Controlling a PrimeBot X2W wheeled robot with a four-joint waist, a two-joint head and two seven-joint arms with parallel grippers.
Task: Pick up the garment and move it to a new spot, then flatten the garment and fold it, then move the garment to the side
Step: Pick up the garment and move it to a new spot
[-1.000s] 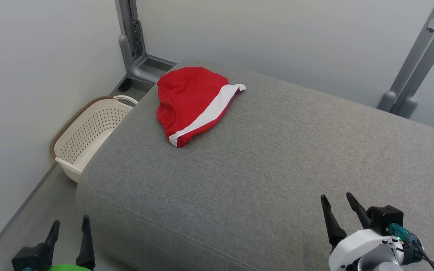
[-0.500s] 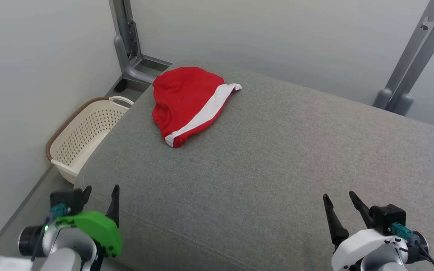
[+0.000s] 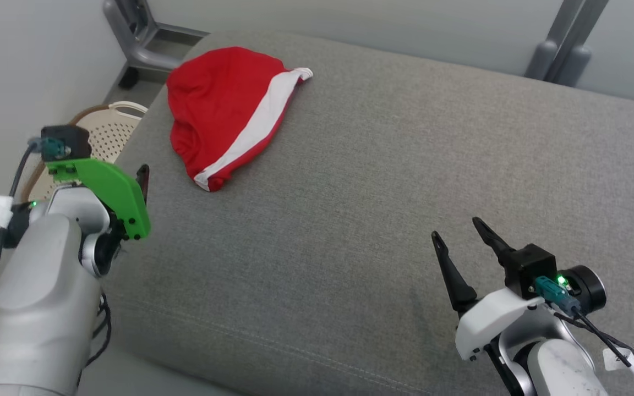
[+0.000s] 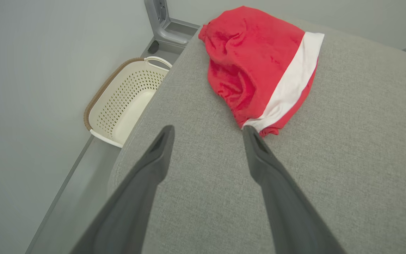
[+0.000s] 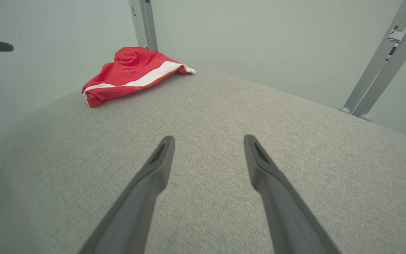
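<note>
The garment (image 3: 223, 104) is red with a white stripe and lies bunched at the far left of the grey cushion (image 3: 361, 181). My left gripper (image 3: 138, 173) hangs at the cushion's left edge, short of the garment's near corner, its green housing hiding one finger. In the left wrist view the left gripper (image 4: 208, 128) is open and holds nothing, with the garment (image 4: 256, 60) just beyond its right fingertip. My right gripper (image 3: 455, 227) is open and holds nothing over the near right of the cushion. It stands far from the garment (image 5: 129, 70) in the right wrist view, fingers (image 5: 153, 173) spread.
A cream perforated basket (image 3: 102, 118) sits on the floor to the left of the cushion, also seen as the basket (image 4: 125, 95) in the left wrist view. Grey metal posts stand behind at the left (image 3: 135, 38) and the right (image 3: 562, 38). Pale walls close in at the left and back.
The head camera has tipped down and shifted. My left arm has risen from the bottom edge and come forward to the cushion's left edge, nearer the garment. The garment lies as before.
</note>
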